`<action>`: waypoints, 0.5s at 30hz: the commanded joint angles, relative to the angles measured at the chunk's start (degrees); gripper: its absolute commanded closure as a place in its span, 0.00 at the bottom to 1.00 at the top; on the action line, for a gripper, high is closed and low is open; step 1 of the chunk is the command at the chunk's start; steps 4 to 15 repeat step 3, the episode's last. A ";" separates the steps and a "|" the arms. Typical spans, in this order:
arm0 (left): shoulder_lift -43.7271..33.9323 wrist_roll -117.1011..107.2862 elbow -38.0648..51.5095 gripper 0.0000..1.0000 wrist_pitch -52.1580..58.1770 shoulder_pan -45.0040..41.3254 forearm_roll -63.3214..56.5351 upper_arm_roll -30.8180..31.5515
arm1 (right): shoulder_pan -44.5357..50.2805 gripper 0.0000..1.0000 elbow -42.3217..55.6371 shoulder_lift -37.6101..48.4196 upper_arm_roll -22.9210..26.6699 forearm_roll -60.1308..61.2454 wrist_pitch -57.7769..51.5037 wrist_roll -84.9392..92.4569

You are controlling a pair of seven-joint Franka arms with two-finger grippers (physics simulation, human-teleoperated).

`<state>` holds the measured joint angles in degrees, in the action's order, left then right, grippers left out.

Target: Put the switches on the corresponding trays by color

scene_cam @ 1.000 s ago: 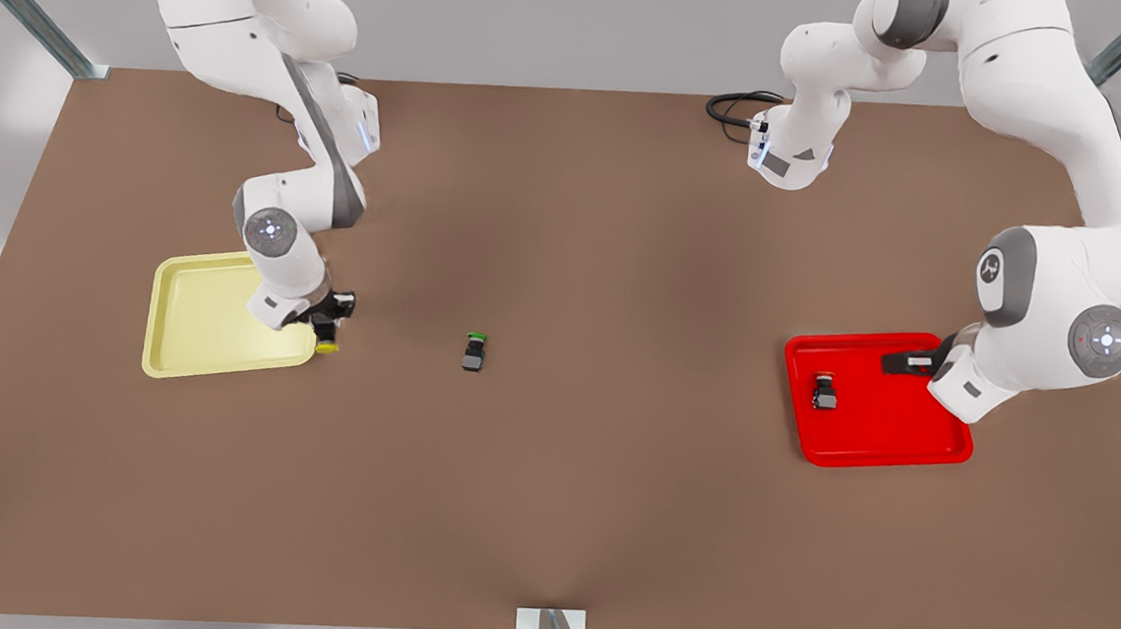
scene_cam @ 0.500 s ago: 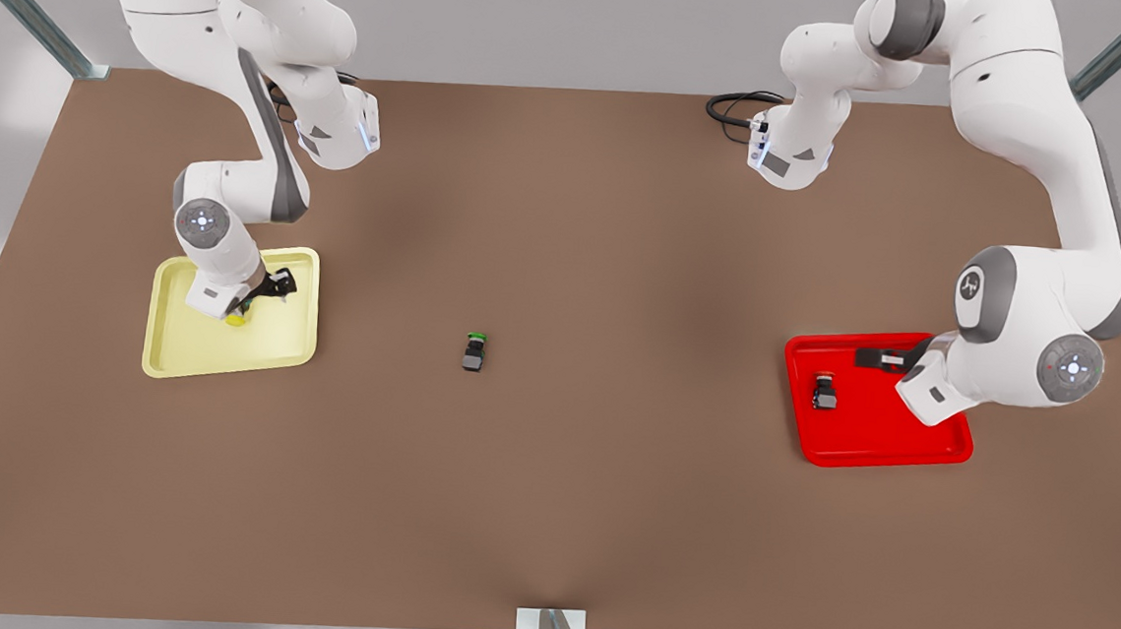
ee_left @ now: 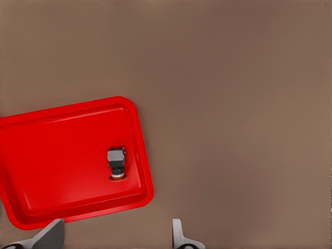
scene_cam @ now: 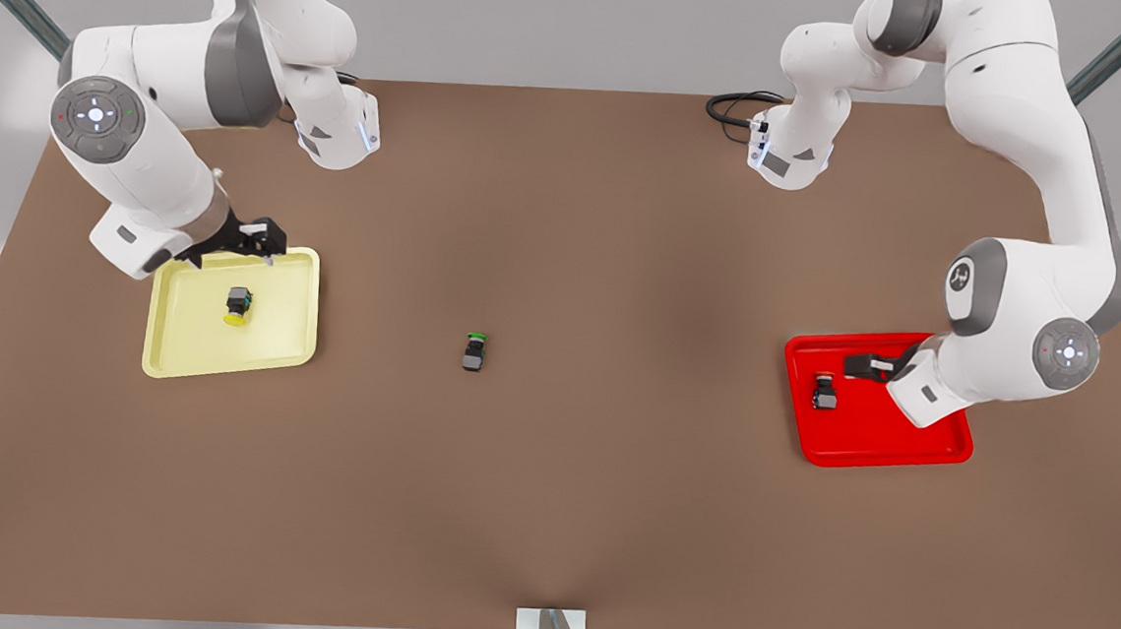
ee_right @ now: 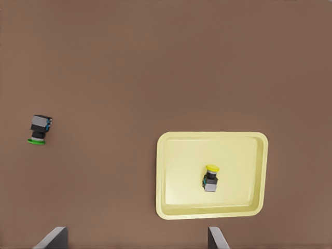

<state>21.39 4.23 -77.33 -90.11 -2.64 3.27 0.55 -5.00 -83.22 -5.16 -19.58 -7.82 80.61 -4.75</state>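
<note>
Brown table looks sorted: yellow-capped switch in yellow tray, red-capped switch in red tray, right gripper and left gripper both spread empty, so backing off is probably next.

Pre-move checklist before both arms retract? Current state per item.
1. Yellow-capped push-button switch lies inside the pale yellow plastic tray: ok.
2. Red-capped push-button switch lies inside the bright red plastic tray: ok.
3. Right gripper, over the yellow tray's far rim, open and holding nothing: ok.
4. Left gripper, above the red tray beside the red-capped switch, open, clear of it: ok.
5. Green-capped switch on the brown table, outside both trays: ok.
</note>
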 commanded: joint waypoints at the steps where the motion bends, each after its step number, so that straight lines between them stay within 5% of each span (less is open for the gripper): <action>1: -0.03 -0.01 1.03 0.00 -0.06 0.18 -0.46 -0.11 | -0.01 0.00 -0.02 0.06 -0.02 0.00 -0.19 0.00; 15: 0.06 -0.19 4.64 0.00 -1.91 0.01 -4.85 -0.11 | -0.01 0.00 -0.10 -0.02 -0.02 0.00 -0.37 0.00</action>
